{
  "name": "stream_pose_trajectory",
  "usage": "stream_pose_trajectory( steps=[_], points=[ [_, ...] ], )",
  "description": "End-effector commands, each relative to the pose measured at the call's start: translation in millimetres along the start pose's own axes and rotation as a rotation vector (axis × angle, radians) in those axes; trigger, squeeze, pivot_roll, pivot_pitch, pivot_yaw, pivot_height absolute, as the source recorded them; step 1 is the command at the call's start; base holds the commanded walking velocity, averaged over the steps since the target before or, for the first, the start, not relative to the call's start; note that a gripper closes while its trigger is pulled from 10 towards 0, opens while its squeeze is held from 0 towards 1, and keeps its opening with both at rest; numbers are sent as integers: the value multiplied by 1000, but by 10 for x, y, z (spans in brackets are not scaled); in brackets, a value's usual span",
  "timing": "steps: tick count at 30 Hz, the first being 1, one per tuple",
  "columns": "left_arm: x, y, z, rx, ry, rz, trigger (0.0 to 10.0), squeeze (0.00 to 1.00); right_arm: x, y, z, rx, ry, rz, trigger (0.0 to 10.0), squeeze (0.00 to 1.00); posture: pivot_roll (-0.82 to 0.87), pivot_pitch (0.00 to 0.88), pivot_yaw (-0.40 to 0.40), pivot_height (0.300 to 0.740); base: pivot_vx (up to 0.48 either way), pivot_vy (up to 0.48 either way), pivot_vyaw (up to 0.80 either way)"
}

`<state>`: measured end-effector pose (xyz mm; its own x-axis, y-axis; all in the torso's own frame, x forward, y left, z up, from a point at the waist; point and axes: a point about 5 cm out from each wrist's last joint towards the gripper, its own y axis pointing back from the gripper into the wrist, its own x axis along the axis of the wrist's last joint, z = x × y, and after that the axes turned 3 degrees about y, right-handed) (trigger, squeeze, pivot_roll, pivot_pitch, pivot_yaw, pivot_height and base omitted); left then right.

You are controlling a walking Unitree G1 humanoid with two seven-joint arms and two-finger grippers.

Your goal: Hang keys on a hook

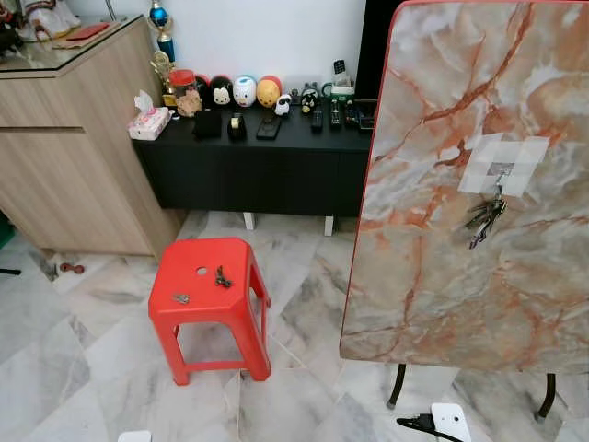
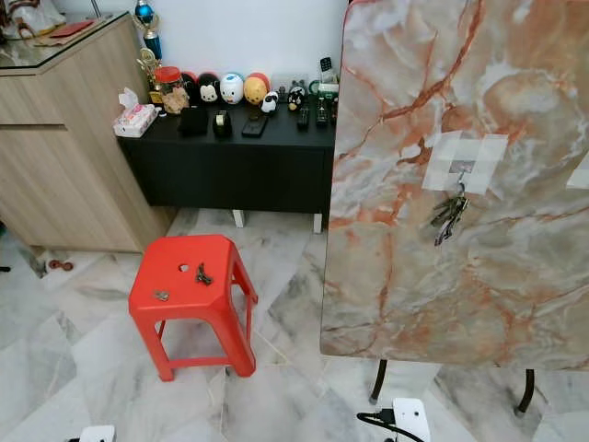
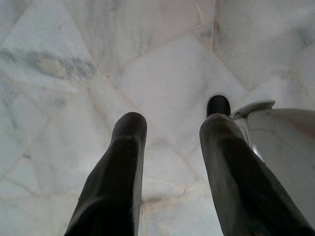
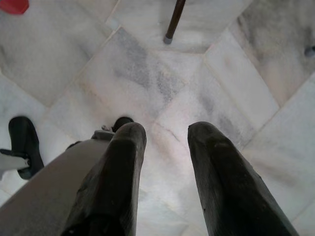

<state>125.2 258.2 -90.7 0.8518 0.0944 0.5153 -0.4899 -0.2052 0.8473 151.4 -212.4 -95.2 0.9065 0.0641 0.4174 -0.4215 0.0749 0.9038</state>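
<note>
Red stool (image 1: 210, 281) is carrying a small bunch of keys (image 1: 223, 277) near its centre hole; another bunch (image 1: 485, 217) is already hanging on the hook (image 1: 502, 171). Both tools, left (image 3: 170, 142) and right (image 4: 165, 142), are dangling spread apart over the floor. I'm guessing light, jangly, slippery metal, so I'm planning to pinch the ring.

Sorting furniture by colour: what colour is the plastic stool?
Red. The stool shows best in the left eye view.
</note>
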Motion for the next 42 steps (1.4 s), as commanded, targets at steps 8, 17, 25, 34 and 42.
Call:
stream_pose_trajectory(
  steps=[8,17,25,34,42],
  points=[
    [-121,25,16,-18,3,-30,10000,0,-56,8,28,0,22,-9,10000,0,-34,0,15,740,0,0,0],
    [-172,37,40,-39,-27,-40,10000,0,-62,2,-35,1,23,-9,10000,0,-38,0,27,740,0,274,0],
    [-143,27,62,-41,-27,-34,10000,0,-18,2,4,-14,35,6,10000,0,-30,0,10,740,0,345,0],
    [-135,24,77,-33,2,-29,10000,0,-10,5,38,-22,51,4,10000,0,-12,0,0,740,0,345,0],
    [-137,23,83,-34,-3,-31,10000,0,16,4,43,-20,65,15,10000,0,-22,0,7,740,0,353,0]
  ],
)
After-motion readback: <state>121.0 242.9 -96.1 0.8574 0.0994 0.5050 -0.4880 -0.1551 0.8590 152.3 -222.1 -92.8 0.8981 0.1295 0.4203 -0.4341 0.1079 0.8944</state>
